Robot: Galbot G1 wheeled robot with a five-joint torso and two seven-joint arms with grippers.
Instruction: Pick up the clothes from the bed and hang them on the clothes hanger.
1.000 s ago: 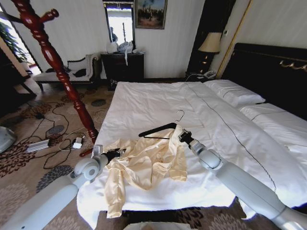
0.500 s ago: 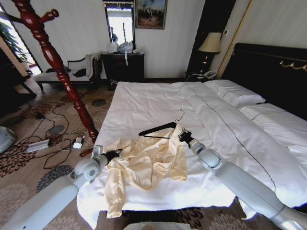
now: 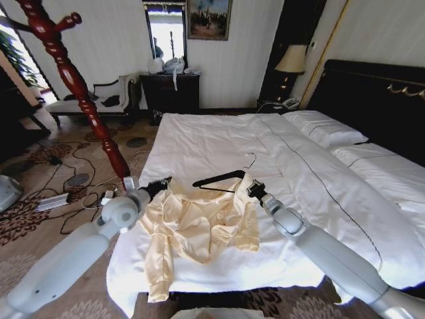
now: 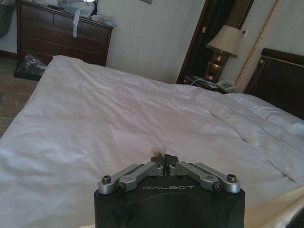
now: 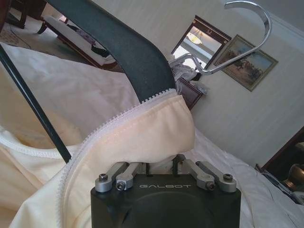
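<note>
Clothes (image 3: 199,229) on bed's (image 3: 199,139) near edge, our right gripper (image 5: 164,167) clamping them beside clothes hanger (image 3: 216,181), our left gripper (image 4: 165,161) pinching a bit of them at its tips.

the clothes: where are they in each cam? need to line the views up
Head view: the clothes lie spread on the bed's near corner.
Left wrist view: a small cream scrap is pinched at the left gripper's tips.
Right wrist view: a cream fold with a zip edge lies just below the clothes hanger.
Shared landmark: the dark dresser against the far wall.
</note>
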